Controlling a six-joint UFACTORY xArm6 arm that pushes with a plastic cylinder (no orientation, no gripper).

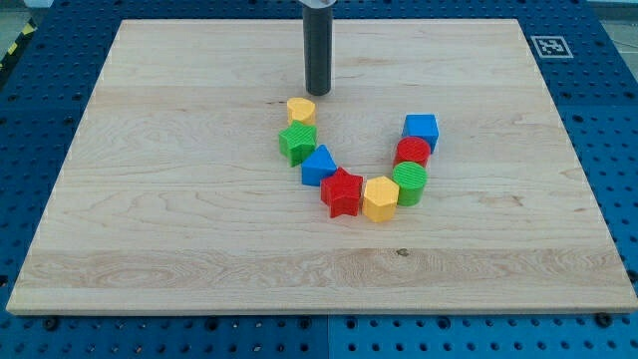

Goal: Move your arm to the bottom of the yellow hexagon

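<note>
The yellow hexagon (380,198) sits at the bottom of a U-shaped row of blocks, between a red star (342,191) on its left and a green cylinder (409,182) on its right. My tip (317,93) stands near the view's top, well above and to the left of the yellow hexagon. It is just above a small yellow block (301,110), apart from it.
The row also holds a green block (297,142), a blue block (319,166), a red cylinder (413,153) and a blue cube (421,130). All lie on a wooden board (150,199) on a blue perforated table. A marker tag (550,46) is at the top right corner.
</note>
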